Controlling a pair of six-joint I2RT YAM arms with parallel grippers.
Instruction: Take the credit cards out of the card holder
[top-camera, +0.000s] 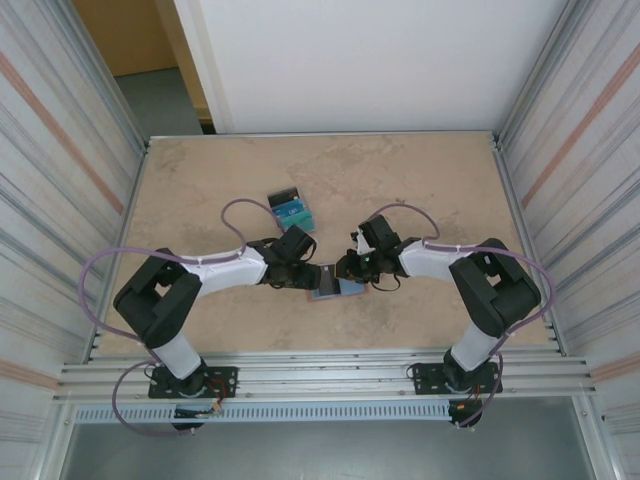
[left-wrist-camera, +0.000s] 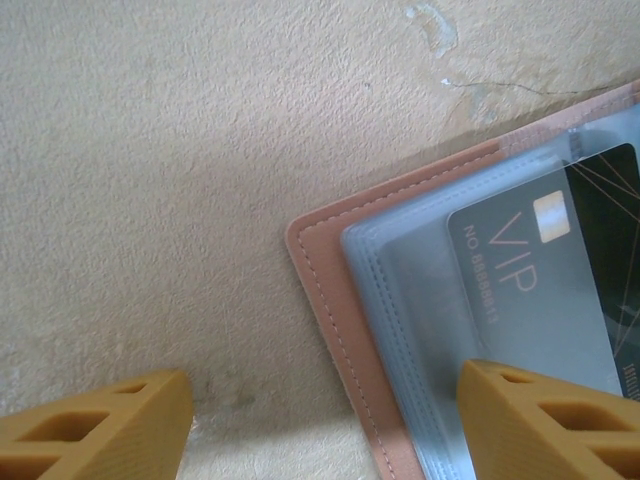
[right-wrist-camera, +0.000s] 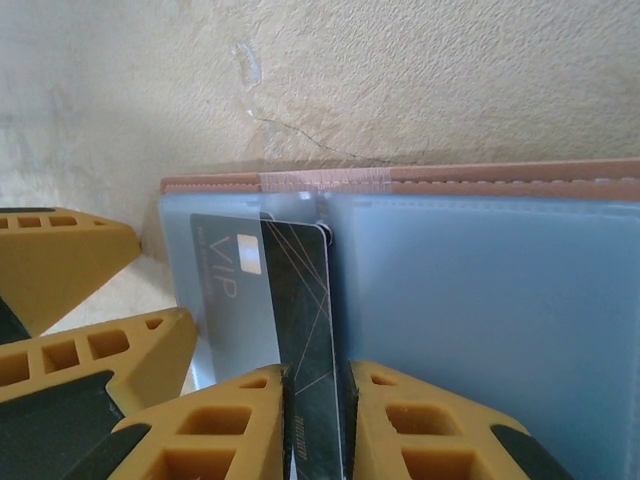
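The card holder (top-camera: 335, 287) lies open and flat on the table between both arms, salmon-pink (left-wrist-camera: 318, 300) with blue-grey lining (right-wrist-camera: 480, 300). A dark credit card (right-wrist-camera: 300, 300) marked VIP sits half inside its left sleeve, and its bare half points toward the fold. My right gripper (right-wrist-camera: 318, 400) is down on the holder. Its jaws stand a narrow gap apart, with the bare strip of the card showing flat between them. My left gripper (left-wrist-camera: 325, 430) is open across the holder's outer edge, with one finger (left-wrist-camera: 100, 425) over the table and the other finger (left-wrist-camera: 545, 420) over the lining.
A fanned pile of blue, teal and black cards (top-camera: 292, 210) lies on the table behind the left gripper. Metal walls close in the table on the left (top-camera: 60, 200) and right (top-camera: 580, 200). The left gripper's fingers (right-wrist-camera: 60, 260) stand close beside the right gripper.
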